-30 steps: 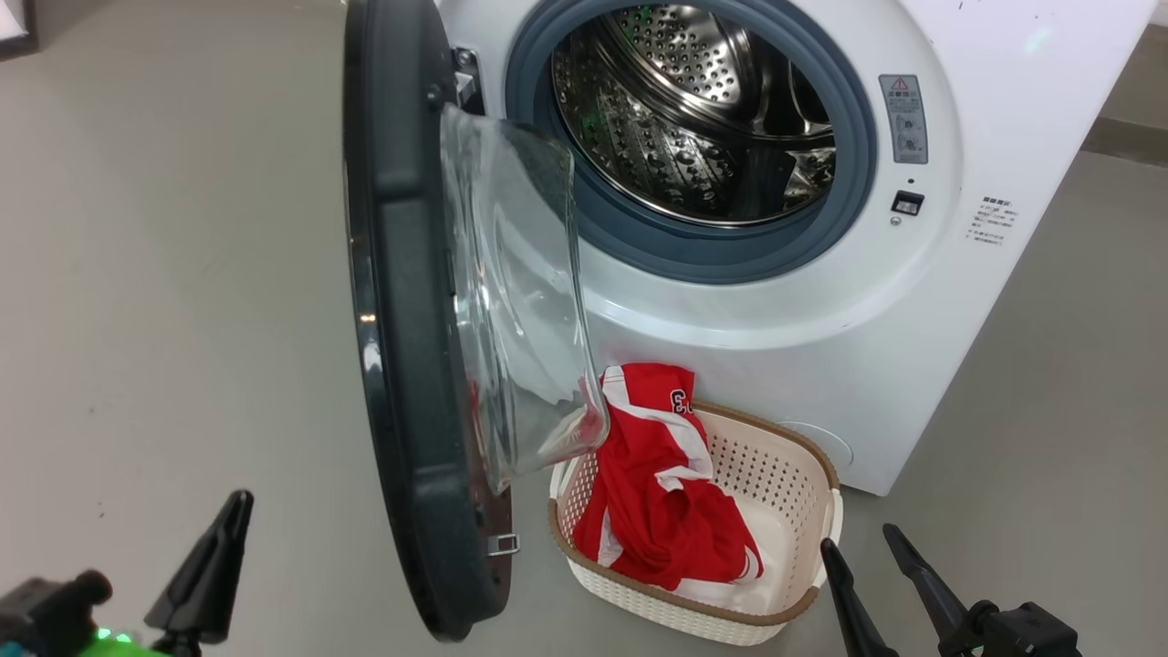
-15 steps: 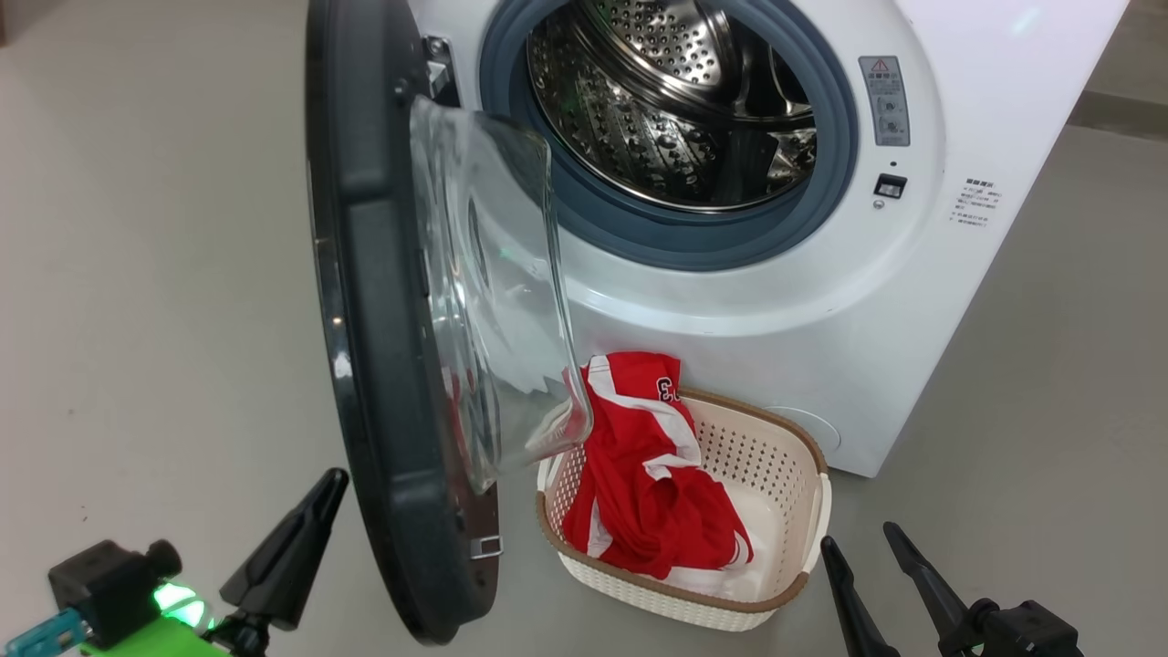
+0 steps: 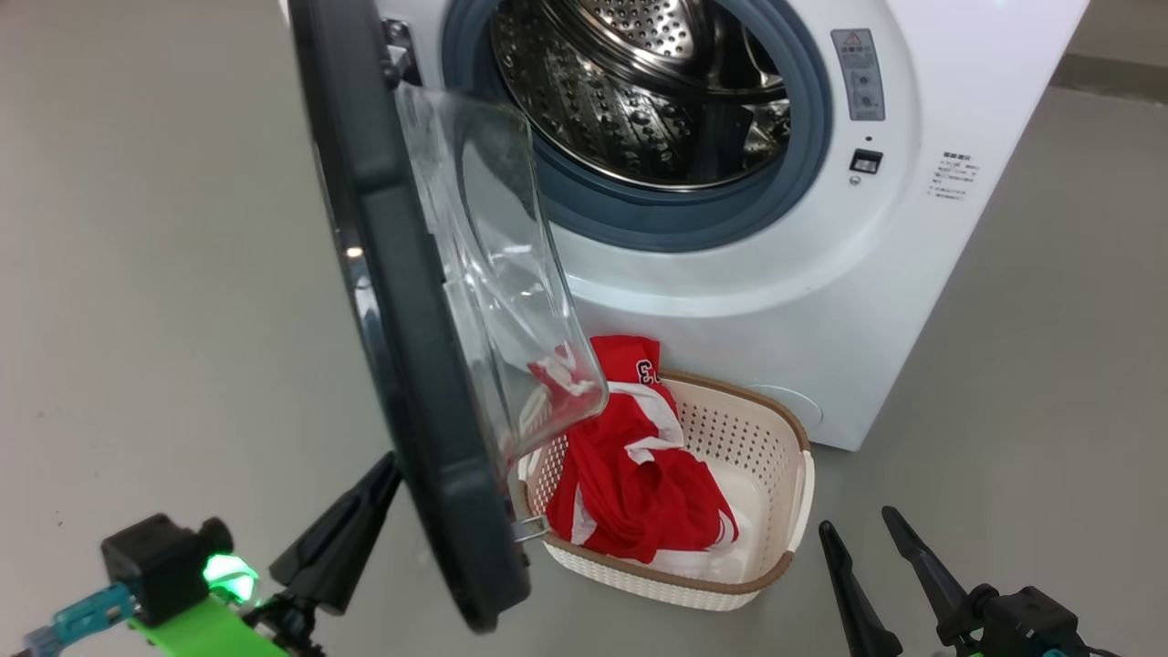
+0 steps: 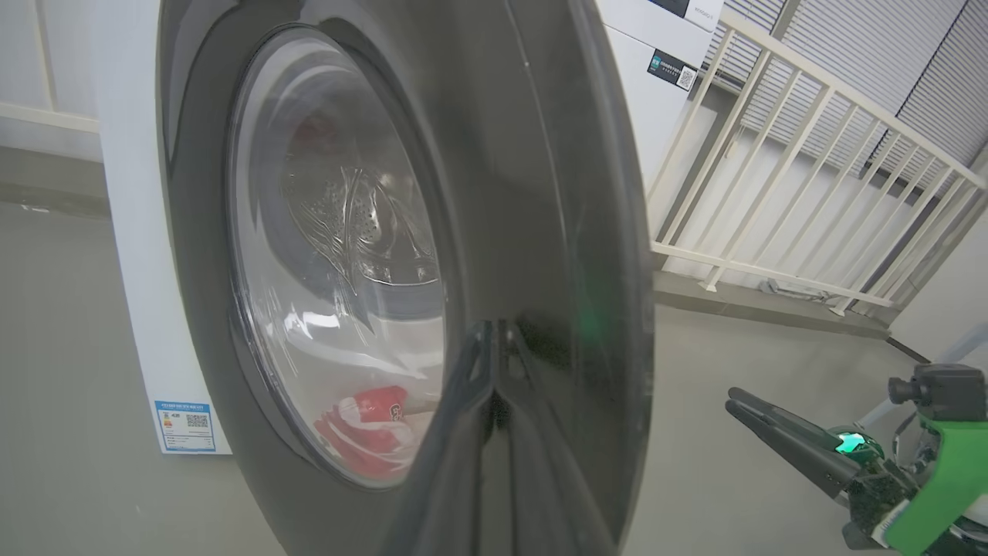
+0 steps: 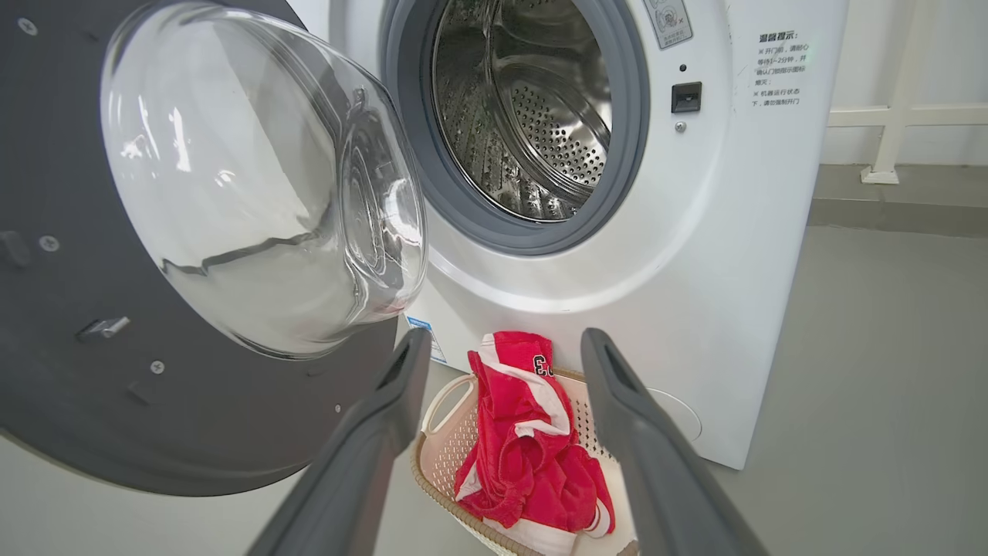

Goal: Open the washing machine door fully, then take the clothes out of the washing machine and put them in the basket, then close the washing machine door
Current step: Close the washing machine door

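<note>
The washing machine (image 3: 730,301) stands with its steel drum (image 3: 630,100) in plain sight, and I see no cloth inside. The washing machine door (image 3: 401,319) hangs part open, its glass bowl (image 3: 502,301) over the basket's left end. My left gripper (image 3: 388,467) is shut, its tip against the door's glossy outer rim (image 4: 540,193); the left wrist view has the shut tip (image 4: 494,401) on that rim. The clothes (image 3: 630,484), red with white stripes, lie in the basket (image 3: 792,447) on the floor before the machine. My right gripper (image 3: 853,529) (image 5: 502,344) is open and holds nothing, right of the basket.
Grey floor lies all around. A white railing (image 4: 772,154) and another white appliance (image 4: 664,69) stand behind the machine. A blue label (image 4: 185,425) marks the machine's lower corner. My right gripper (image 4: 732,400) also reaches in from that view's right side.
My left gripper has risen and moved right until it meets the door's outer face. The door has swung a little toward the machine. The head view has shifted too.
</note>
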`<state>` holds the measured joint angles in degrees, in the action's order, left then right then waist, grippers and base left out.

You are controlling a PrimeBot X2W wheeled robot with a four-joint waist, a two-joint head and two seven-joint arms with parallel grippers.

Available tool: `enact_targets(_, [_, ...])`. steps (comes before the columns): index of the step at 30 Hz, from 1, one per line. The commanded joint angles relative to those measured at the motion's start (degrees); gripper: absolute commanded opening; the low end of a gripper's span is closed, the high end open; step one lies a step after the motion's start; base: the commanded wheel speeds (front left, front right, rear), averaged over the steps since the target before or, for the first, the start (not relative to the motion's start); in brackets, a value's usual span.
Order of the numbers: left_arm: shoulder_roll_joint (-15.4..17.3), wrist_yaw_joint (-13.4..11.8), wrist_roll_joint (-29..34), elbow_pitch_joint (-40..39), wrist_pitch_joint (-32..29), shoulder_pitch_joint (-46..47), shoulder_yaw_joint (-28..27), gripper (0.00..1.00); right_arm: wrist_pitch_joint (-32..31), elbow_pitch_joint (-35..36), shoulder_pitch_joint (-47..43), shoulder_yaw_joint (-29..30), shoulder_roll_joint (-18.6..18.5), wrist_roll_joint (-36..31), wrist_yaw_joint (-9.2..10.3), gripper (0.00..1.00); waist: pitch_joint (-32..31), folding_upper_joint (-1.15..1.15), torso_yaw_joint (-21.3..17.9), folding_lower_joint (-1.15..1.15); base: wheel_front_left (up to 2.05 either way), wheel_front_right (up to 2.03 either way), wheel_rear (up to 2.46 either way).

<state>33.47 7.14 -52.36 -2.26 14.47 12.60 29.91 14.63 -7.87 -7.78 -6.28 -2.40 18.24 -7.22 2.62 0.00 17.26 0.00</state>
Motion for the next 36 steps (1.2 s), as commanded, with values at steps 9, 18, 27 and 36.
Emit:
enact_targets(9, [-1.9,0.4,0.1,-1.6,0.5,10.2,2.7,0.0,0.4,1.8,4.0,-0.9,-0.5,0.5,-0.26,1.0,3.3,0.0,-3.4,0.0,0.0,0.0,0.0])
enact_targets(18, [-5.4,0.4,0.9,1.7,0.5,17.6,6.0,0.0,0.4,2.5,5.4,0.4,-0.5,0.7,-0.26,1.0,6.7,0.0,-6.9,0.0,0.0,0.0,0.0])
enact_targets(27, [-7.5,0.4,-0.2,5.7,0.5,25.7,7.8,0.0,0.4,3.1,7.7,1.6,-0.5,0.9,-0.26,1.0,11.1,0.0,-9.9,0.0,0.0,0.0,0.0])
enact_targets(36, [-9.7,0.4,-0.9,11.0,0.5,34.3,9.6,0.0,0.4,3.5,10.2,1.7,-0.5,1.8,-0.26,1.0,14.7,0.0,-12.5,0.0,0.0,0.0,0.0])
